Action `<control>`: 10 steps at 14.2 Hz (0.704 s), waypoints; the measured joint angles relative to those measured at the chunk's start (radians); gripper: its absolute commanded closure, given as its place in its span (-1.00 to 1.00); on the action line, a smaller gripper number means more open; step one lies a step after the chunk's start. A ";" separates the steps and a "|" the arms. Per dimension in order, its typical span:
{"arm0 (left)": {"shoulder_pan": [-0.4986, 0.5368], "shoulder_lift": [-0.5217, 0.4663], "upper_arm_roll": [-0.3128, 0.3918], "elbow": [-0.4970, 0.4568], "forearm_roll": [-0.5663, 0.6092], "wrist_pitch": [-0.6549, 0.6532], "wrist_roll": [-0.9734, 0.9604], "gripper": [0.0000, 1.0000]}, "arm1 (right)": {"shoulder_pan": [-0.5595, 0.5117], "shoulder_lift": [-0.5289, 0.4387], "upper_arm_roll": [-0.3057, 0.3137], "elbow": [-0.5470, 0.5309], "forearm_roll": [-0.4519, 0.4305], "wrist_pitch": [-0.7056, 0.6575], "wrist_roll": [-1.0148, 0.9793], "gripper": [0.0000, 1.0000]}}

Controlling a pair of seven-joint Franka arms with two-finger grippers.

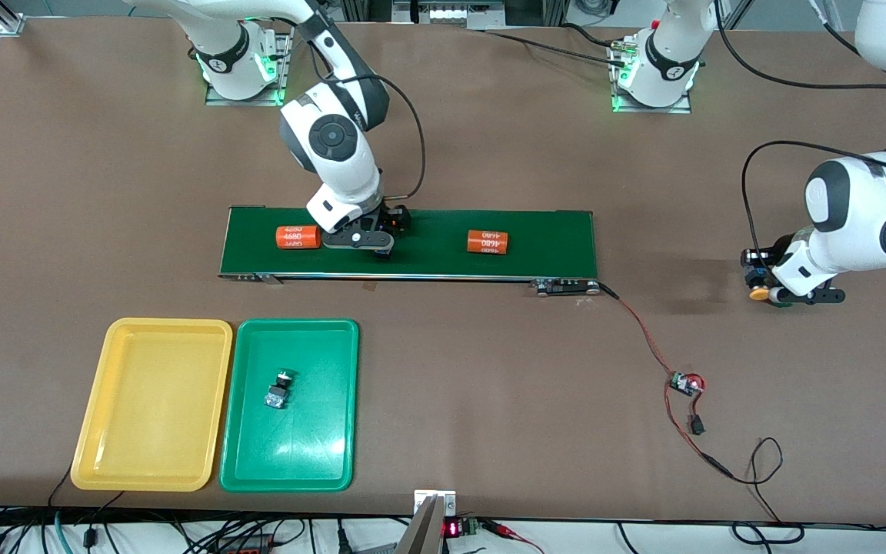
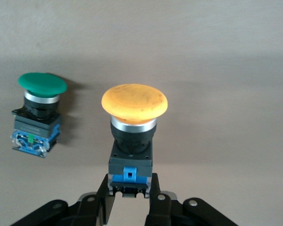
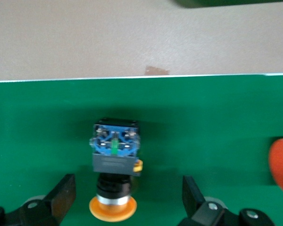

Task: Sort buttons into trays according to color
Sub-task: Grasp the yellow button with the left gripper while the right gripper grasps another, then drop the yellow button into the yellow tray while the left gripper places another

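My left gripper (image 2: 130, 182) is shut on the black-and-blue body of a yellow-capped button (image 2: 134, 104), low over the bare table at the left arm's end (image 1: 760, 289). A green-capped button (image 2: 37, 117) rests on the table beside it. My right gripper (image 3: 128, 190) is open over the conveyor belt (image 1: 385, 242). Its fingers (image 3: 65, 190) stand wide on either side of a yellow-orange button (image 3: 114, 157) lying on the belt, without touching it. The green tray (image 1: 304, 450) holds one green button (image 1: 279, 388). The yellow tray (image 1: 152, 404) beside it holds nothing.
The long dark-green conveyor belt (image 1: 535, 254) crosses the table's middle and carries two orange cylinders (image 1: 298, 236) (image 1: 487, 241); one lies right beside the right gripper. A red-and-black cable with a small circuit board (image 1: 685, 382) runs from the belt toward the front edge.
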State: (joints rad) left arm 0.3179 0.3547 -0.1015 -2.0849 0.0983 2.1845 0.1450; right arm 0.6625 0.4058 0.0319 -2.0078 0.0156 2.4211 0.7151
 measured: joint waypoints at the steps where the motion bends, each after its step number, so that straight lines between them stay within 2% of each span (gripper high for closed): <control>1: -0.004 -0.021 -0.019 0.000 0.000 -0.030 -0.005 0.95 | 0.002 0.011 0.000 0.007 0.000 0.000 0.000 -0.30; 3: -0.008 -0.053 -0.076 0.000 -0.026 -0.090 -0.026 0.95 | 0.002 0.024 -0.001 0.016 -0.014 0.000 -0.003 0.40; 5: -0.022 -0.075 -0.124 -0.001 -0.096 -0.141 -0.054 0.95 | 0.002 0.026 -0.001 0.018 -0.027 0.000 -0.009 0.85; 6: -0.039 -0.083 -0.139 -0.001 -0.124 -0.157 -0.066 0.96 | 0.001 0.026 -0.003 0.018 -0.029 0.000 -0.013 0.91; 10: -0.169 -0.103 -0.156 -0.001 -0.148 -0.168 -0.154 0.97 | -0.014 0.008 -0.016 0.045 -0.032 -0.007 -0.027 0.91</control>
State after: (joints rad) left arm 0.1486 0.2517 -0.2574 -2.0856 -0.0492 2.0160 -0.0086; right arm 0.6484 0.4137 0.0159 -1.9632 -0.0161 2.4139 0.6880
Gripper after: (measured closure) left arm 0.670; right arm 0.599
